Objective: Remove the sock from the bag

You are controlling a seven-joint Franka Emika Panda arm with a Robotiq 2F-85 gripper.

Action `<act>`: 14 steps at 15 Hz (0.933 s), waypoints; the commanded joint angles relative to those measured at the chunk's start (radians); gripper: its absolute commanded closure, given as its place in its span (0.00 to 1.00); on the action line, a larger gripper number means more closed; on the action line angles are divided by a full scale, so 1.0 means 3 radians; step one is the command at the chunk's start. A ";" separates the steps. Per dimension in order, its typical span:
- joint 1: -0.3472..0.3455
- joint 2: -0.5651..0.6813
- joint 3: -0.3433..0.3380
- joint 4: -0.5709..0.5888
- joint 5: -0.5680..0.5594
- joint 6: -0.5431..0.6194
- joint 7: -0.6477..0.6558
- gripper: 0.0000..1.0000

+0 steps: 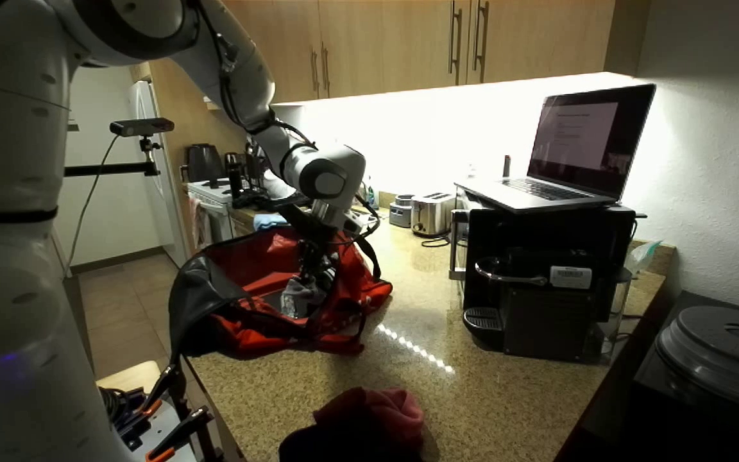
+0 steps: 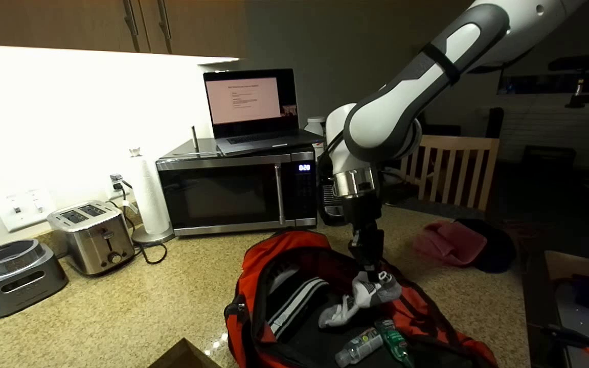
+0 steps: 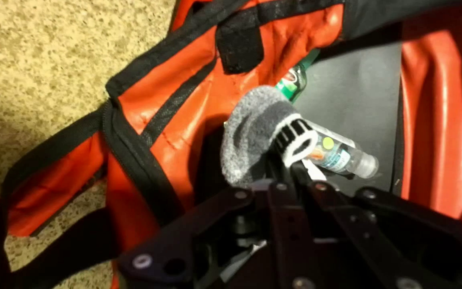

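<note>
We see a speckled counter (image 2: 172, 291) beneath everything, and over it reaches the only arm (image 2: 404, 102), so no question arises of which one is nearer. On the counter sits the red bag (image 1: 251, 263), its black-trimmed mouth gaping upward. The gripper (image 2: 371, 272) points down inside that mouth, closer to a red side wall than to the middle; its fingers are drawn together, pinching the sock (image 2: 363, 295) between them. The sock is inside the bag, directly below the gripper, and the coming move turns on that: as we judge it, the way out is straight up, past the rim. The sock's long axis runs aslant to the downward fingers. In an exterior view, the longer grey-and-white end (image 2: 333, 316) slants down and to the left, toward the bag's floor, while a shorter grey bulge juts out to the right. Whether the low end rests on that floor, we cannot tell. A clear bottle (image 2: 361, 347) and a green bottle (image 2: 395, 341) lie near it, lower down and apart from the fingers. Last, the sock's small striped cuff (image 3: 295, 138) stands close beside the fingertips, its opening tipped upward.
</note>
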 commanded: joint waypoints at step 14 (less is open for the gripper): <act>-0.0276 -0.0905 -0.0353 -0.0280 0.0051 0.0073 0.0326 0.95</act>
